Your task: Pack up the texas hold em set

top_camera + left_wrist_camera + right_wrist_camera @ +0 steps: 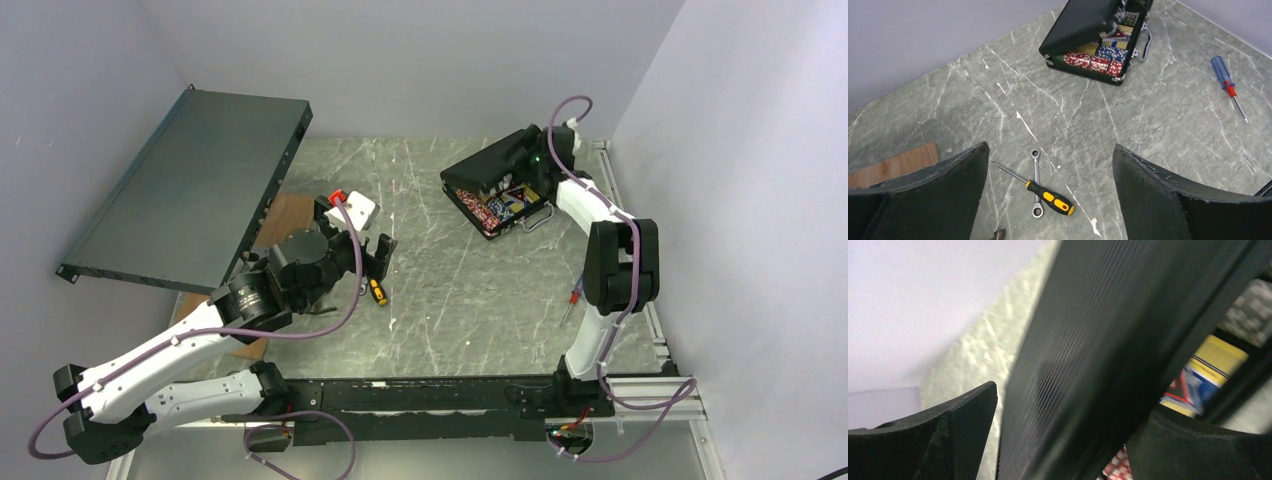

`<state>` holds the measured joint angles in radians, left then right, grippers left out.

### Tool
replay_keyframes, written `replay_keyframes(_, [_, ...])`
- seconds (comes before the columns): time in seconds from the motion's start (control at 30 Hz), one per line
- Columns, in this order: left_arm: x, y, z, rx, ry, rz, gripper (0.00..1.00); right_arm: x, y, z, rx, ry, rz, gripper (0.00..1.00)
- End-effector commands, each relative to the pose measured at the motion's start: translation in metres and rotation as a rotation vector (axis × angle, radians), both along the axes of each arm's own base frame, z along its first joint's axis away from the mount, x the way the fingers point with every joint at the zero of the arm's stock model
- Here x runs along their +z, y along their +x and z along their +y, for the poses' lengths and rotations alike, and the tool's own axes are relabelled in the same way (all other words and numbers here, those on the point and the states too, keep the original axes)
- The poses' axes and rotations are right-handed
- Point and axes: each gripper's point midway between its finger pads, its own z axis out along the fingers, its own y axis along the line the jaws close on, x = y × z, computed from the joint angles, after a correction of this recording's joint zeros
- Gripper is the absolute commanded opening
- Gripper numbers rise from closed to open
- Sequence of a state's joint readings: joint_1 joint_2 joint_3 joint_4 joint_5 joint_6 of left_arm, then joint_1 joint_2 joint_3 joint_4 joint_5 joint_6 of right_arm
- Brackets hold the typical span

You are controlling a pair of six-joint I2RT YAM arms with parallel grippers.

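Note:
The black briefcase (493, 163) sits at the far right of the table with its lid half lowered. Rows of red, blue and white chips (490, 211) and a card deck (1209, 374) show inside. My right gripper (537, 150) is at the lid's upper edge. In the right wrist view the lid (1108, 350) passes between the open fingers of my right gripper (1073, 400), with a gap at the left finger. My left gripper (357, 235) is open and empty above the table's left middle. The case also shows in the left wrist view (1083, 25), far from my left gripper (1049, 147).
A yellow-handled screwdriver (1050, 196) lies across a small wrench (1036, 182) below the left gripper. A blue and red screwdriver (1224, 77) lies at the right. A large dark-grey panel (190, 185) leans at the far left over a wooden board (893, 165). A white box (358, 209) is part of the left gripper.

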<state>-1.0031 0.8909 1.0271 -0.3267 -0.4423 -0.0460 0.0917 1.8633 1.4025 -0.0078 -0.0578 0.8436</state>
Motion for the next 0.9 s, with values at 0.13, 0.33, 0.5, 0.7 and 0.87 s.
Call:
replay_keyframes(0.13, [0.013,0.0,-0.005,-0.011,-0.035,-0.004,0.95,-0.007,-0.045,-0.006,0.078,0.004,0.014,0.92])
replay_keyframes(0.33, [0.01,0.0,-0.009,-0.021,-0.028,0.006,0.95,-0.034,-0.067,-0.03,0.049,-0.152,0.12,0.96])
replay_keyframes(0.5, [0.008,0.001,-0.009,-0.015,-0.016,0.011,0.95,-0.059,-0.106,-0.07,-0.023,-0.382,0.241,0.98])
replay_keyframes(0.7, [-0.003,-0.001,-0.023,-0.064,-0.01,0.043,0.99,-0.059,-0.144,-0.1,-0.09,-0.526,0.251,0.99])
replay_keyframes(0.87, [-0.039,0.0,-0.057,-0.173,0.059,0.1,0.99,-0.049,-0.151,-0.116,-0.173,-0.559,0.206,0.98])
